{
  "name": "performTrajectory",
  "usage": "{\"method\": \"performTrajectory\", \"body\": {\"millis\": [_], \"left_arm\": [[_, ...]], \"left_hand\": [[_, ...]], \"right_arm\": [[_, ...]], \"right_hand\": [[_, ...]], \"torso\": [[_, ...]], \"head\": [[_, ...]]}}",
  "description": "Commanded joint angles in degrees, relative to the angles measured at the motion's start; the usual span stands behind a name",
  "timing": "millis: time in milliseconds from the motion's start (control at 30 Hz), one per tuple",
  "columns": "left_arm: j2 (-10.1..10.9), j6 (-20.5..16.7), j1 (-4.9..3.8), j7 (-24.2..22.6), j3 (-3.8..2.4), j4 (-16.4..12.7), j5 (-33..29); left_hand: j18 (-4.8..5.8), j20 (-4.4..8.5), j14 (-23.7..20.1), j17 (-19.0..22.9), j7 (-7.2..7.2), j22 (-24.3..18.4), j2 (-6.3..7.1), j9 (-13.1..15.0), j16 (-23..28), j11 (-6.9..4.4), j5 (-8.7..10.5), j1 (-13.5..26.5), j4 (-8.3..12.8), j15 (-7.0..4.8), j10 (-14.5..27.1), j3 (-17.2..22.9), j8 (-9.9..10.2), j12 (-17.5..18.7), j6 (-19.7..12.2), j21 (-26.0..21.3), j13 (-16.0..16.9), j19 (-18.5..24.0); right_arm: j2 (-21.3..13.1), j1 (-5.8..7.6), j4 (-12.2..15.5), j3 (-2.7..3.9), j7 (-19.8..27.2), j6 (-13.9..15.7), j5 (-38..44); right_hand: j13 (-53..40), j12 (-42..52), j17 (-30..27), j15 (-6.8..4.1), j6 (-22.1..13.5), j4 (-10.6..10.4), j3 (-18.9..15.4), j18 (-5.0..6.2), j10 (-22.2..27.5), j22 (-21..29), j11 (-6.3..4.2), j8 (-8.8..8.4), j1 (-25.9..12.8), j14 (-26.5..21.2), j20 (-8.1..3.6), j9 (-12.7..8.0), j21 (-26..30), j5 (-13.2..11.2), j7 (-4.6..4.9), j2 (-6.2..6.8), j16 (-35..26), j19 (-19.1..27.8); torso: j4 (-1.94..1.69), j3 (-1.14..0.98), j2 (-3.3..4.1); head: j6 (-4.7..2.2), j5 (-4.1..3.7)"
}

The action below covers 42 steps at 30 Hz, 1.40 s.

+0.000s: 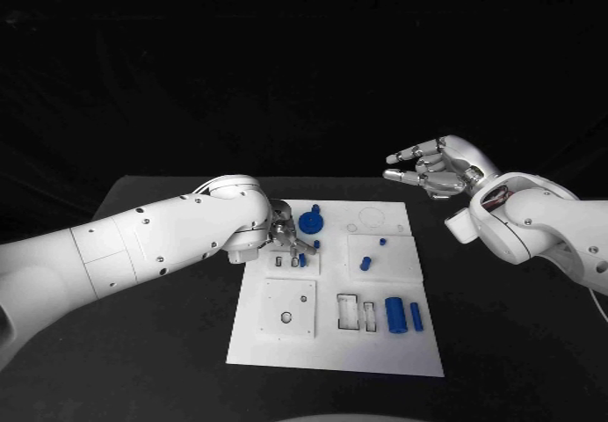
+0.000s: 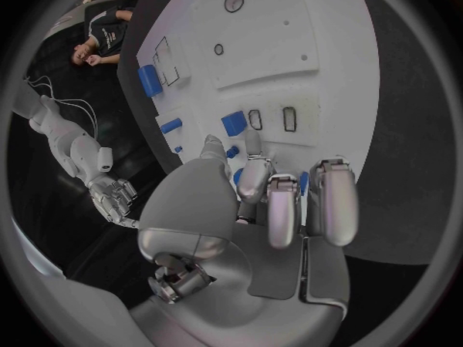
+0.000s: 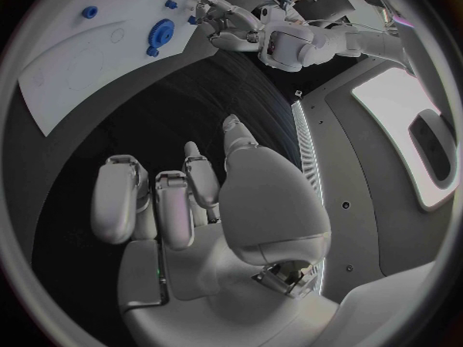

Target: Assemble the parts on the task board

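My left hand pinches a peg at board 10 o'clock; right hand wide, empty. Cylinders at 4 o'clock unplaced; mostly left.

Both arms wear smooth white shells dotted with small dark screws. The left hand and right hand are silver metal, with rounded, segmented fingers and pale grey palm plates.
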<state>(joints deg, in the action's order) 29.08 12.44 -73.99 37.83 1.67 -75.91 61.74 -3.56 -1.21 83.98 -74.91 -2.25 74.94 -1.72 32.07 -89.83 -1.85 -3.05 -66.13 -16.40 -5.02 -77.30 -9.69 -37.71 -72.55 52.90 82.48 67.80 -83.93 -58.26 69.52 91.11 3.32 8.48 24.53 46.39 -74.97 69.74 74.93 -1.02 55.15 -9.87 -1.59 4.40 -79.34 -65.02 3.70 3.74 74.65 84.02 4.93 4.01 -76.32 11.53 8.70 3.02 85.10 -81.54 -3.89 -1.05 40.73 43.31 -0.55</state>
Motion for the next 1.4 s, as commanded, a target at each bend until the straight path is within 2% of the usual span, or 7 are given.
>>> {"method": "performTrajectory", "body": {"millis": [33, 667, 867, 1033, 1167, 1300, 1400], "left_arm": [[-0.3, 2.4, -0.01, 0.1, 0.05, 0.0, -0.1], [-0.8, 2.7, 0.05, 0.0, 0.34, 0.0, -0.8], [-0.8, 1.6, 0.06, -0.1, 0.33, -0.1, -2.2], [-0.8, 1.2, 0.06, -0.3, 0.33, -0.2, -3.1], [-0.7, 0.5, 0.06, -0.4, 0.33, -0.3, -3.9], [-0.4, 0.0, 0.09, -0.6, 0.28, -0.5, -4.6], [0.0, -0.4, 0.11, -0.7, 0.21, -0.8, -5.0]], "left_hand": [[0.93, 0.33, 6.0, -15.1, 0.01, 1.1, 0.0, 0.4, -0.2, 0.08, -0.33, -1.0, 0.0, -0.25, -0.3, 0.8, -0.4, -0.2, -0.4, 0.2, 0.1, -2.3], [0.98, 0.3, 6.0, -15.1, 0.04, 1.5, -0.17, 1.1, -0.2, 0.06, -0.47, -2.1, -0.1, -0.24, -0.4, 2.6, -0.7, -0.3, -0.6, 0.4, 0.2, -2.3], [0.95, 0.43, 6.0, -15.1, 0.32, 1.5, -3.45, 1.7, -0.2, -0.19, -0.58, -6.8, 1.2, -0.45, -0.3, 7.9, -0.5, -0.2, -1.5, 0.4, 0.2, -2.2], [0.93, 0.77, 6.0, -15.1, 0.72, 1.5, -4.06, 1.9, -0.2, -0.6, -1.21, -12.4, 3.7, -0.84, 0.1, 13.7, 0.1, 0.2, -2.6, 0.4, 0.0, -2.2], [0.95, 0.96, 6.0, -15.1, 0.31, 1.6, -1.27, 2.0, -0.2, -0.42, -5.45, -15.8, 5.3, -0.8, 0.6, 22.2, 0.8, 0.8, -3.4, 0.4, -0.2, -2.1], [0.97, 0.24, 6.0, -15.1, 0.05, 1.8, 7.87, 4.0, -0.2, 0.3, -5.78, -10.9, 4.9, -0.66, 0.0, 41.6, -0.3, 1.1, -3.5, 0.3, -0.5, -2.1], [0.94, 0.36, 6.0, -15.1, -0.19, 1.8, 9.5, 5.2, -0.2, 0.1, -5.86, -7.7, 6.4, -0.37, -0.2, 47.6, -1.3, 1.1, -3.5, 0.3, -0.5, -2.0]], "right_arm": [[0.1, -0.05, -0.1, 0.0, -0.3, -0.8, 0.7], [0.7, -0.11, -0.6, -0.03, -0.5, -1.2, 0.8], [1.0, -0.2, -0.8, -0.05, -0.4, -1.8, 1.2], [1.2, -0.27, -0.9, -0.06, -0.4, -2.8, 1.6], [1.3, -0.31, -1.0, -0.08, -0.4, -3.5, 2.1], [1.4, -0.34, -1.1, -0.1, -0.3, -4.1, 2.1], [1.5, -0.36, -1.2, -0.11, -0.2, -4.4, 2.0]], "right_hand": [[-2.1, -0.2, 7.5, -0.08, 0.2, 0.0, -0.3, 0.46, 0.3, 0.0, -0.26, 0.33, 0.0, 4.2, -0.32, 0.1, 0.2, 0.2, -0.23, -0.2, -0.3, 0.2], [-2.1, -0.2, 7.6, -0.08, 0.2, -0.1, -0.4, 0.47, 0.3, 0.1, -0.26, 0.32, -0.1, 4.2, -0.32, 0.1, 0.3, 0.3, -0.23, -0.24, -0.3, 0.2], [-2.0, -0.3, 7.5, -0.08, 0.2, -0.1, -0.5, 0.49, 0.3, 0.2, -0.26, 0.32, -0.1, 4.1, -0.32, 0.1, 0.4, 0.4, -0.23, -0.28, -0.3, 0.3], [-1.8, -0.5, 7.3, -0.08, 0.2, 0.0, -0.6, 0.55, 0.5, 0.6, -0.25, 0.29, -0.1, 4.1, -0.32, 0.1, 0.6, 0.5, -0.22, -0.22, -0.5, 0.4], [-1.8, -0.6, 7.3, -0.08, 0.1, -0.1, -0.8, 0.57, 0.5, 0.7, -0.24, 0.27, -0.2, 4.1, -0.32, 0.0, 0.6, 0.6, -0.2, -0.17, -0.5, 0.4], [-1.7, -0.6, 7.2, -0.07, 0.1, -0.1, -1.2, 0.58, 0.6, 0.8, -0.22, 0.27, -0.5, 4.1, -0.31, 0.0, 0.8, 1.7, -0.19, -0.28, -0.6, 0.5], [-1.7, -0.6, 7.2, -0.07, 0.1, -0.1, -1.4, 0.57, 0.6, 0.8, -0.23, 0.28, -0.6, 4.1, -0.31, 0.1, 0.8, 2.1, -0.2, -0.36, -0.6, 0.4]], "torso": [[-0.05, 0.03, 0.04], [-0.17, 0.02, 0.11], [-0.2, -0.01, 0.18], [-0.17, -0.02, 0.14], [-0.23, -0.01, 0.15], [-0.25, -0.02, 0.16], [-0.28, 0.0, 0.21]], "head": [[0.06, 0.06], [0.32, -0.1], [0.44, -0.05], [0.68, -0.08], [0.74, -0.2], [0.72, 0.04], [0.95, 0.06]]}}
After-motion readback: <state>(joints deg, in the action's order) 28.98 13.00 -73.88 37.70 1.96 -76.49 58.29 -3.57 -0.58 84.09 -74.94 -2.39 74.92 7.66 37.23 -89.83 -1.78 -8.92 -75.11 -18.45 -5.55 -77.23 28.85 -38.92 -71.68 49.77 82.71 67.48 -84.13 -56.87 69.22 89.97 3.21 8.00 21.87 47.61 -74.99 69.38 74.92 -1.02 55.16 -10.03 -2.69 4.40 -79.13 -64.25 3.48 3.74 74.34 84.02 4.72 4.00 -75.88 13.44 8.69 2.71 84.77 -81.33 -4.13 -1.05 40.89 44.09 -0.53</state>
